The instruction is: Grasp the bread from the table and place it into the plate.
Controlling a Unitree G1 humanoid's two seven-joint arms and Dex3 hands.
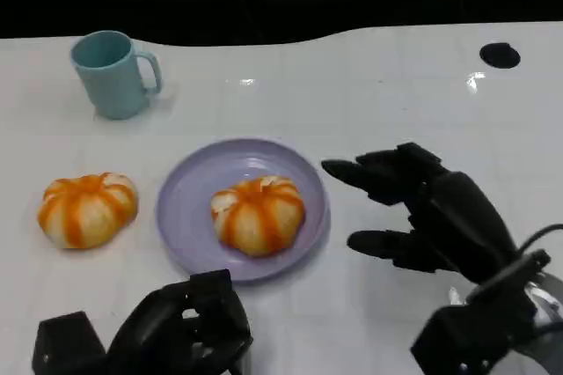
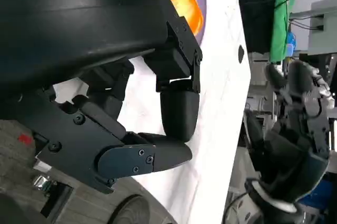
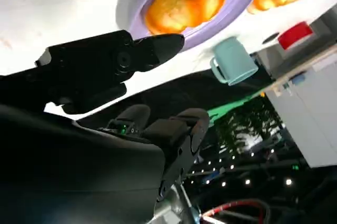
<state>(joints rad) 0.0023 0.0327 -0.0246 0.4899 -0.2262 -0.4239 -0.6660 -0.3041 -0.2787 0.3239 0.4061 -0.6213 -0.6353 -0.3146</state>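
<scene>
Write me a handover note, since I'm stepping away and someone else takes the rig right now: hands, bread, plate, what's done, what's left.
Right hand: open, holding nothing, just beside the purple plate on the robot's right.
Left hand: near the table edge in front of the plate, holding nothing; fingers look curled in.
One bread lies in the plate.
A second bread sits on the table at the plate's other side, untouched.
A teal mug stands farther back.
Done: one bread plated. Left: possibly the second.

White table (image 1: 369,93) here. On it: a teal mug (image 1: 113,73) far left, a lilac plate (image 1: 189,208) in the middle, one orange-striped bun (image 1: 86,209) just left of the plate, and a black spot (image 1: 500,55) far right.
</scene>
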